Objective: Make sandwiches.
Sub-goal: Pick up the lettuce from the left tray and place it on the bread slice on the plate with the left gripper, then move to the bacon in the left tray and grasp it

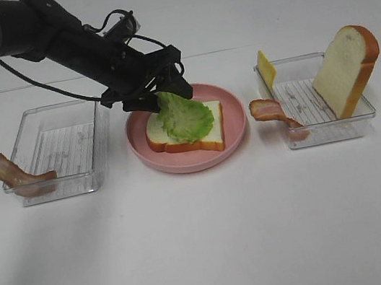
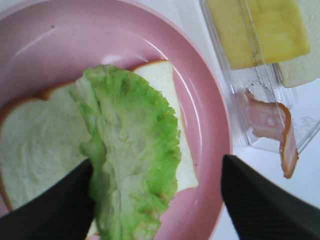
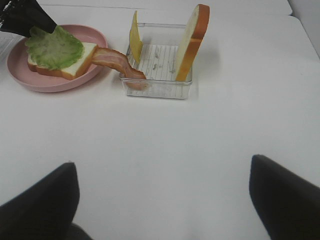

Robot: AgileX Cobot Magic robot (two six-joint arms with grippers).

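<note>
Closest in the left wrist view, the left gripper (image 2: 156,162) holds its fingers (image 2: 45,210) wide apart. The lettuce leaf (image 2: 132,150) lies between them on the bread slice (image 2: 35,140), its long way pointing out from the fingers. From up high, the leaf lies slanted across the bread on the pink plate (image 1: 234,117), so the lettuce step looks done. The right wrist view shows the right gripper (image 3: 162,167) open and empty, and I think a bacon strip (image 3: 117,62) comes next, laid flat on top.

Your left arm (image 1: 47,31) stretches in from the far left corner and slants down toward the middle, the left gripper (image 2: 157,170) tipped downward with its jaws parted wide. Your right gripper (image 3: 162,170) hangs well back from it, jaws spread wide too.
</note>
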